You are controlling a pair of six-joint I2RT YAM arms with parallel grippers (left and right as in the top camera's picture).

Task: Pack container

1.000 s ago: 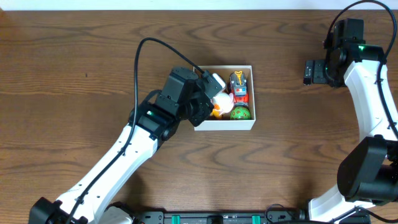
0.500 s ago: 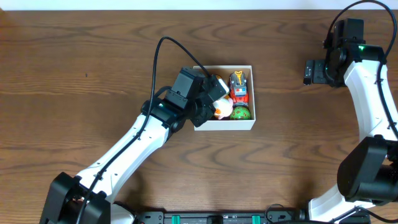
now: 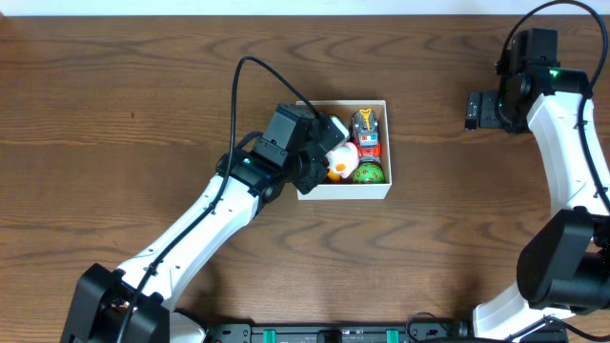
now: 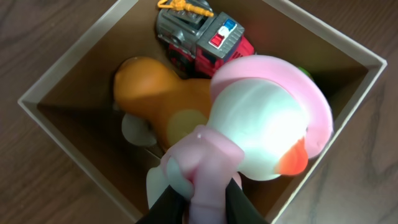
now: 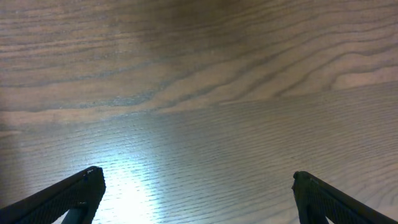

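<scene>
Clearly the left gripper pinches a duck over the container's orange toy; released high, it could tumble out. Right gripper stands spread.

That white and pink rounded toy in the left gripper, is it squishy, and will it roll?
Probably squishy: its pink limb looks pinched in the left gripper. Likely light, held by that small grip. The rounded body may rock on the orange toy below, but the white cardboard box walls should stop it.
</scene>
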